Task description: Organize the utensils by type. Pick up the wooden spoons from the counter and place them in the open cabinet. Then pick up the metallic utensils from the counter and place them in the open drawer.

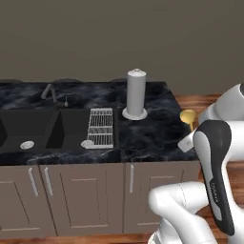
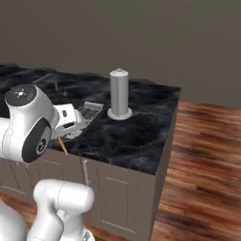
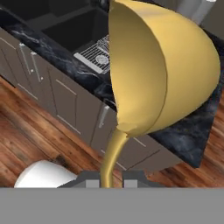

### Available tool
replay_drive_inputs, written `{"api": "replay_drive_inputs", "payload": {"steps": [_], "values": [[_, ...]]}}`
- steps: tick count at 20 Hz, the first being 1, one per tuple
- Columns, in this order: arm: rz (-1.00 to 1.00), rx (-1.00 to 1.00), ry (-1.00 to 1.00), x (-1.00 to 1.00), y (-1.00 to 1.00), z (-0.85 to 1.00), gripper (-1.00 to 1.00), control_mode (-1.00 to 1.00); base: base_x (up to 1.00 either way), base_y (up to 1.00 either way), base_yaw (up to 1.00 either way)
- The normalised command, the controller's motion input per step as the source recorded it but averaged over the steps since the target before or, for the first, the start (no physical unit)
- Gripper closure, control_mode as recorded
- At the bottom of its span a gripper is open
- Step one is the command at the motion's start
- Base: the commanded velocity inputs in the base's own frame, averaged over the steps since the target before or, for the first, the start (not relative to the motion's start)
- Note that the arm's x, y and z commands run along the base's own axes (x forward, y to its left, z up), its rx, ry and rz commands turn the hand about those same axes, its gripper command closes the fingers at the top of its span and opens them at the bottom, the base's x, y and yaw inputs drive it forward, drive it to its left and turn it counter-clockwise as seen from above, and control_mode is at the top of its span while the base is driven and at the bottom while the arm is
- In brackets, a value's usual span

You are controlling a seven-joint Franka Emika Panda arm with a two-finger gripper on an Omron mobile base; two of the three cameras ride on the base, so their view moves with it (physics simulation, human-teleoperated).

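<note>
Gripper point(image 3: 105, 183) clamping narrowly around the thin golden handle of a metallic utensil point(image 3: 162, 65), its bright yellow round head looming large in the hand view. Holding that utensil up in the air beside the right end of the counter point(image 1: 147, 138), above the wood floor point(image 2: 207, 155), head showing just past the white arm in the left base view. Standing upright on the black marbled counter, a grey paper towel holder point(image 1: 136, 93); lying left of it, a wire rack point(image 1: 101, 127) beside the dark sink point(image 1: 33, 128).
</note>
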Motion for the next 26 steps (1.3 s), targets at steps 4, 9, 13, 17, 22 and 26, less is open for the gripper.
{"api": "replay_drive_inputs", "payload": {"steps": [4, 9, 13, 17, 22, 26], "values": [[0.0, 0.0, 0.0, 0.0, 0.0, 0.0, 1.0, 1.0, 0.0, 0.06, 0.63], [0.0, 0.0, 0.0, 0.0, 0.0, 0.0, 1.0, 1.0, -0.07, 0.03, 0.85], [0.0, 0.0, 0.0, 0.0, 0.0, 0.0, 1.0, 1.0, -0.16, 0.15, 0.87], [0.0, 0.0, 0.0, 0.0, 0.0, 0.0, 1.0, 1.0, -0.1, 0.1, 0.86], [0.0, 0.0, 0.0, 0.0, 0.0, 0.0, 1.0, 1.0, -0.09, 0.04, 0.85], [0.0, 0.0, 0.0, 0.0, 0.0, 0.0, 1.0, 1.0, -0.08, 0.03, 0.84]]}}
